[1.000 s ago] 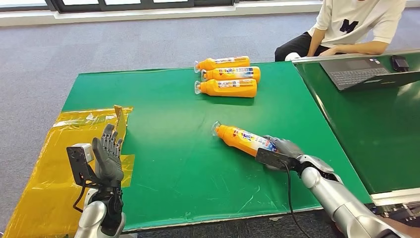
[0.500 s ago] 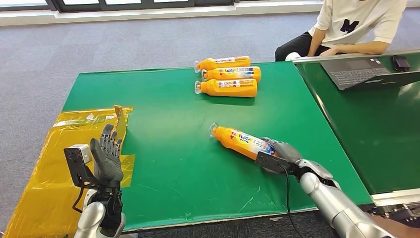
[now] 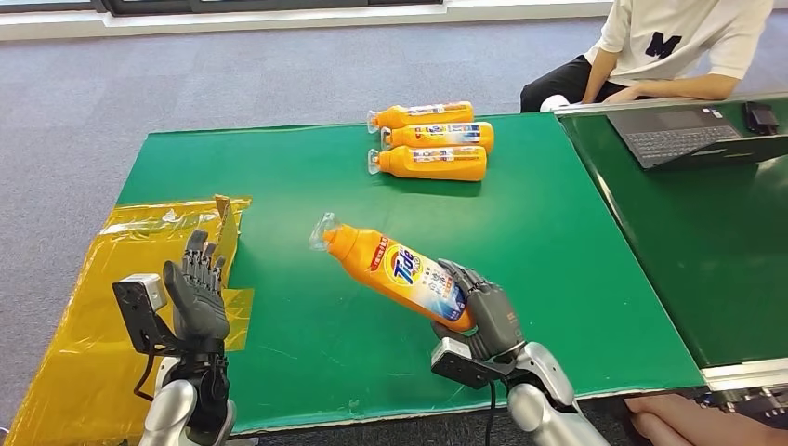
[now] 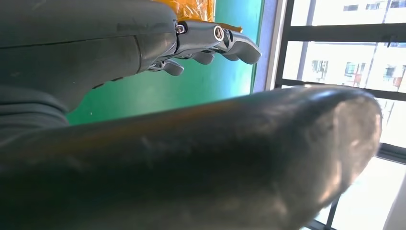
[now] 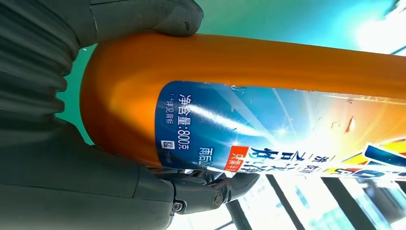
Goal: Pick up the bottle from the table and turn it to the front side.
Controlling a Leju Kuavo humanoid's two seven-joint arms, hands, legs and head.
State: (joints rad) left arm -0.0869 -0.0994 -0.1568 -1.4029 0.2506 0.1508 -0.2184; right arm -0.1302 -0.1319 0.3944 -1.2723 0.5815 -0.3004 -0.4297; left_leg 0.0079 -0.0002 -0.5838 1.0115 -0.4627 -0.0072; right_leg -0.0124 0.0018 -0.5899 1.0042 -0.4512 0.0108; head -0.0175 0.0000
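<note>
An orange detergent bottle with a blue and white label hangs tilted above the green table, its clear cap pointing up and to the left. My right hand grips it at the base. In the right wrist view the bottle lies between the thumb and the darker fingers, label showing. My left hand stands upright at the table's near left with nothing in it; its fingers are spread in front of yellow plastic sheeting.
Three more orange bottles lie side by side at the table's far edge. Yellow plastic sheeting covers the near left corner. A laptop sits on the second table at right, with a seated person behind it.
My right hand has lifted the bottle off the table and carried it left and nearer, turning the label up. The left hand has barely moved.
</note>
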